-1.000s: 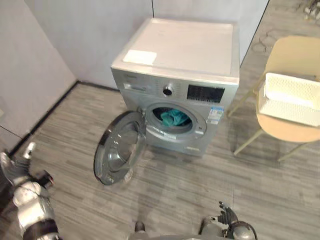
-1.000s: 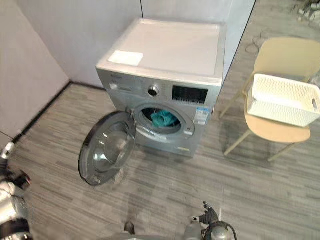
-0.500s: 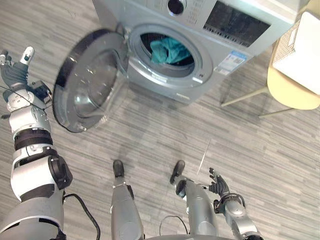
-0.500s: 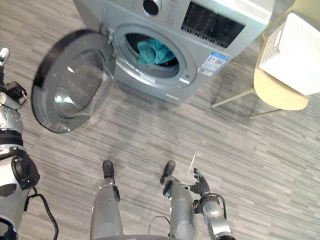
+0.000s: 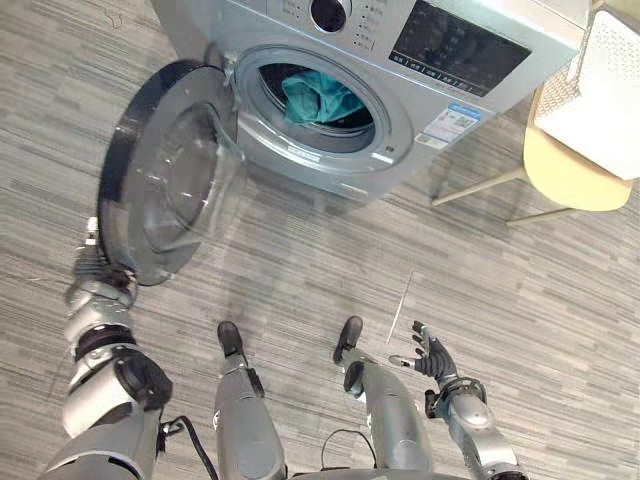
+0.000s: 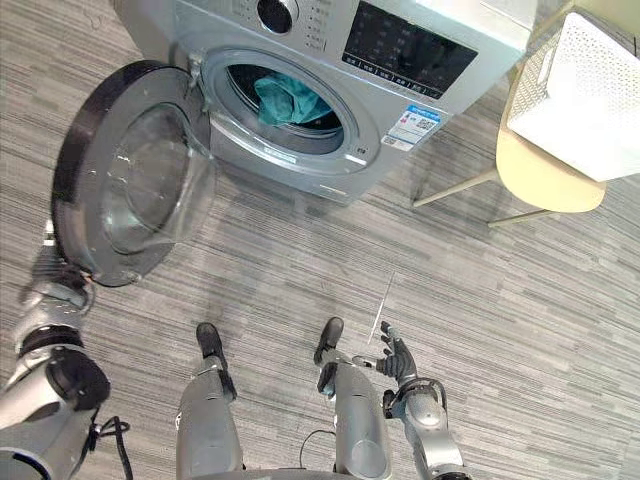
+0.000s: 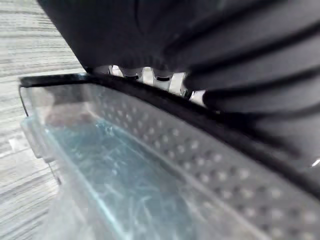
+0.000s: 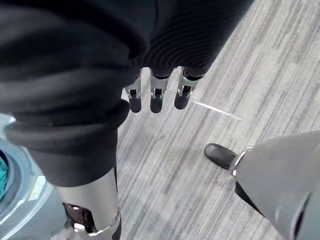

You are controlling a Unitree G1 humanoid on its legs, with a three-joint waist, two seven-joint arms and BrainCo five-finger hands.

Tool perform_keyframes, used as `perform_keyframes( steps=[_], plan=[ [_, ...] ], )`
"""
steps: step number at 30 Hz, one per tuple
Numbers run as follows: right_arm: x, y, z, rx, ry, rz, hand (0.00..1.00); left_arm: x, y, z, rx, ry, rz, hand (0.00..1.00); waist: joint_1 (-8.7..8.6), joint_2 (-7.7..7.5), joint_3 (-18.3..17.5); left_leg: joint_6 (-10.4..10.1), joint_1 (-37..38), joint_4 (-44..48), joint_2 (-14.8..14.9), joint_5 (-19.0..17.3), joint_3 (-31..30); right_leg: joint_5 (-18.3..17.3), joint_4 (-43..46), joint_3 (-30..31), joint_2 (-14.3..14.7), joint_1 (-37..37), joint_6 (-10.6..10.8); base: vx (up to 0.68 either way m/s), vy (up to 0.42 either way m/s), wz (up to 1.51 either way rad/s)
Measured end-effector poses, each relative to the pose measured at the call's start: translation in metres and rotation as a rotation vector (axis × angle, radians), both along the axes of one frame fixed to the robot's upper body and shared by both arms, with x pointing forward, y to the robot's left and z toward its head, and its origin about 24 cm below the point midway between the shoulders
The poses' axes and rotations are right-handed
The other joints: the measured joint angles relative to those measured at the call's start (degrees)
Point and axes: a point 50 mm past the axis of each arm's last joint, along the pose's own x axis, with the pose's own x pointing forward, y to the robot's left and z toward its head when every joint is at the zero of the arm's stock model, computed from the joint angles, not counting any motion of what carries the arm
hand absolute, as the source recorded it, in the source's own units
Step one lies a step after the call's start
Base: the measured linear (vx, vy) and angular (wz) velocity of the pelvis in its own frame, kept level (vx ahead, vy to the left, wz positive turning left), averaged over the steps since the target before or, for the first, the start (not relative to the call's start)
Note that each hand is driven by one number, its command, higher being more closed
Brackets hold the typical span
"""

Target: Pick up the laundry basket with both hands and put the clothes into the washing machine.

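Sitting by the door rim (image 5: 112, 190), left hand (image 5: 93, 268) cannot be read; right hand (image 5: 432, 355) hangs released

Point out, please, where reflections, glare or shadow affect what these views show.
Left eye view: pale reflections streak the glass of the washing machine door, and the drum is dark behind the teal clothes. Right eye view: the white laundry basket is brightly lit. Left wrist view: the door glass shows a streaky sheen.
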Motion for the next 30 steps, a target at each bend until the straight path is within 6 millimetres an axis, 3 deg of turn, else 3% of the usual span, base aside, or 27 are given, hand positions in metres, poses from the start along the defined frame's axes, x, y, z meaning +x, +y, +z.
perform_keyframes(
  steps=[1, 4, 5, 6, 7, 9, 12, 14, 15, 16, 18, 20, 22, 25, 30],
  plan=[
    [0.000, -0.001, 0.001, -0.001, -0.004, -0.002, 0.00, 0.005, -0.009, -0.002, 0.021, 0.023, -0.042, 0.00, 0.17, 0.08, -0.04, 0.36, 0.14, 0.09, 0.00, -0.22, 0.35, 0.00, -0.02, 0.25, 0.04, 0.01, 0.00, -0.07, 0.015, -0.10],
    [-0.001, -0.001, -0.001, -0.020, 0.011, 0.005, 0.00, 0.037, -0.063, -0.001, 0.112, 0.072, -0.288, 0.00, 0.63, 0.54, -0.31, 1.56, 1.32, 1.01, -0.14, -1.08, 0.95, 0.22, 0.32, 1.12, -0.12, 1.08, 0.33, -0.08, 0.024, -0.03],
    [-0.001, -0.001, -0.002, -0.027, 0.016, 0.009, 0.00, 0.046, -0.077, 0.004, 0.120, 0.059, -0.339, 0.00, 0.58, 0.71, -0.58, 1.74, 1.42, 1.00, -0.16, -1.31, 0.95, 0.28, 0.31, 1.11, -0.15, 1.27, 0.41, -0.12, 0.035, 0.08],
    [-0.002, 0.000, -0.002, -0.035, 0.021, 0.018, 0.00, 0.067, -0.114, 0.022, 0.150, 0.011, -0.465, 0.00, 0.48, 0.74, -1.35, 1.90, 1.39, 1.00, -0.53, -1.56, 0.97, 0.57, 0.14, 1.22, -0.24, 1.30, 0.80, -0.13, 0.030, 0.07],
    [-0.002, 0.001, -0.002, -0.035, 0.020, 0.021, 0.00, 0.075, -0.131, 0.028, 0.173, 0.010, -0.511, 0.00, 0.25, 0.75, -1.53, 2.12, 1.36, 0.97, -0.80, -1.69, 1.01, 0.86, -0.16, 1.35, -0.35, 1.31, 0.93, -0.15, 0.051, 0.01],
    [-0.003, 0.005, -0.003, -0.035, 0.026, 0.035, 0.00, 0.080, -0.157, 0.027, 0.204, 0.042, -0.576, 0.00, -0.88, 1.25, -1.99, 2.51, 1.32, 0.91, -1.49, -1.90, 1.45, 2.09, -1.34, 1.80, -1.06, 1.36, 1.16, -0.10, 0.066, -0.09],
    [-0.008, 0.010, -0.012, -0.021, 0.066, 0.038, 0.00, 0.090, -0.209, 0.053, 0.307, -0.071, -0.715, 0.00, -1.47, 1.34, -2.04, 2.80, 1.28, 0.93, -2.57, -1.77, 2.16, 3.94, -2.69, 2.90, -1.42, 1.15, 1.57, -0.05, 0.053, -0.09],
    [-0.009, 0.013, -0.013, -0.016, 0.071, 0.046, 0.00, 0.087, -0.247, 0.073, 0.386, -0.207, -0.823, 0.00, -1.91, 1.36, -2.05, 3.00, 1.28, 1.17, -3.10, -1.66, 2.24, 4.13, -2.70, 2.92, -2.03, 1.26, 1.79, 0.00, 0.049, 0.03],
    [-0.009, 0.014, -0.013, -0.011, 0.069, 0.043, 0.00, 0.081, -0.292, 0.090, 0.421, -0.323, -0.945, 0.00, -2.13, 1.34, -2.06, 3.38, 1.25, 1.58, -3.29, -1.90, 2.28, 4.23, -2.78, 2.98, -2.30, 1.52, 1.93, 0.02, 0.039, 0.05],
    [-0.009, 0.015, -0.013, -0.010, 0.070, 0.043, 0.00, 0.079, -0.301, 0.093, 0.424, -0.341, -0.971, 0.00, -2.17, 1.34, -2.06, 3.44, 1.24, 1.69, -3.31, -1.95, 2.28, 4.25, -2.81, 2.99, -2.33, 1.60, 1.96, 0.03, 0.056, 0.02],
    [-0.009, 0.017, -0.014, -0.001, 0.075, 0.042, 0.00, 0.059, -0.359, 0.107, 0.435, -0.468, -1.140, 0.00, -2.63, 1.45, -3.11, 3.85, 1.34, 1.86, -3.57, -2.26, 2.65, 4.40, -3.26, 3.40, -2.48, 1.70, 2.19, 0.04, 0.041, -0.06],
    [-0.008, 0.017, -0.014, -0.002, 0.072, 0.041, 0.00, 0.044, -0.384, 0.108, 0.441, -0.514, -1.238, 0.00, -3.69, 1.79, -3.97, 4.00, 1.85, 1.86, -3.66, -2.52, 3.47, 4.50, -3.48, 4.23, -2.46, 1.67, 2.35, 0.04, 0.031, -0.22],
    [-0.009, 0.015, -0.014, -0.010, 0.073, 0.037, 0.00, 0.034, -0.393, 0.104, 0.437, -0.541, -1.295, 0.00, -3.81, 1.97, -4.05, 3.86, 3.11, 1.90, -3.64, -3.08, 4.30, 4.59, -3.48, 5.48, -2.24, 1.65, 2.49, 0.03, 0.016, -0.35],
    [-0.013, 0.007, -0.020, -0.039, 0.104, 0.019, 0.00, 0.026, -0.384, 0.082, 0.418, -0.511, -1.313, 0.00, -3.80, 3.55, -4.86, 3.74, 3.36, 3.24, -3.03, -4.32, 5.06, 4.59, -3.47, 6.18, -1.85, 1.64, 2.52, 0.00, 0.004, -0.19],
    [-0.017, 0.004, -0.024, -0.044, 0.110, 0.009, 0.00, 0.015, -0.342, 0.043, 0.507, -0.432, -1.271, 0.00, -3.44, 4.22, -5.17, 3.77, 2.90, 3.43, -3.22, -4.34, 4.21, 4.53, -3.28, 5.73, -2.06, 1.65, 2.61, -0.01, 0.007, 0.06]
  ],
)
